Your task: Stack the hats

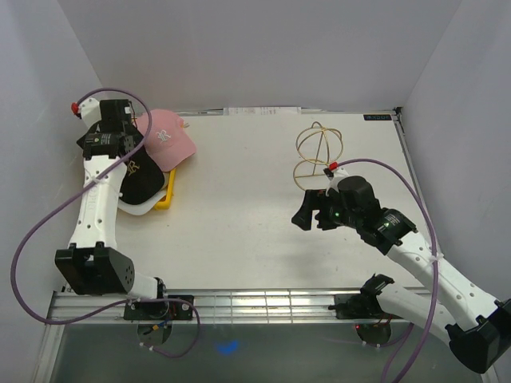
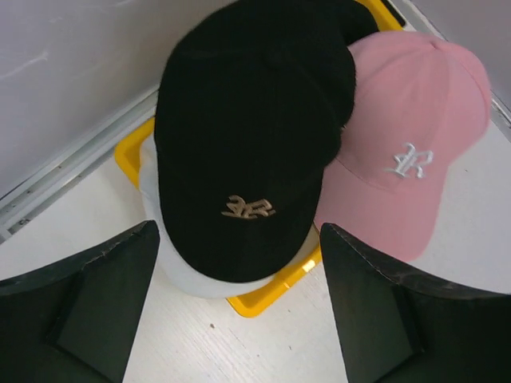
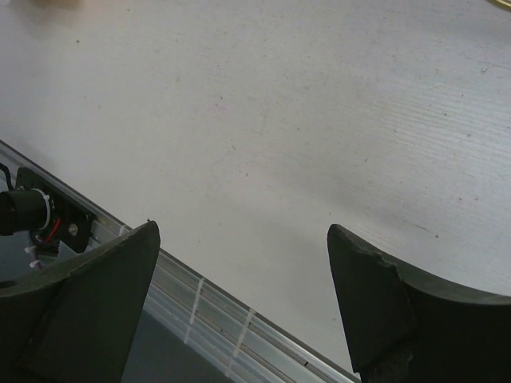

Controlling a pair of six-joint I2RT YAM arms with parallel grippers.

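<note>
The left claw is hanging wide open over the hats and is holding nothing. The black hat is sitting on top of the white hat. Both are resting on a yellow tray at about 10 o'clock on the table. The pink hat is lying on the table at 2 o'clock from the black one, and the black crown is covering a bit of its edge. No tan hat is showing.

The right claw is also open wide and empty. It is waiting over bare table, well apart from the hats, and a gold wire stand is standing at 12 o'clock from it.

The pink hat is probably the next one to go on the pile. The left claw should come down on the pink crown near the logo, pinch the cloth firmly, lift it clear of the black hat, and set it straight on top. Grabbing black cloth too would pull the pile over.

The hats are looking soft and floppy, with round tops and stiff curved brims. The black and pink ones are each showing a small stitched logo. The tray is looking hard and shiny. The table is looking flat, pale and a little scratched.
</note>
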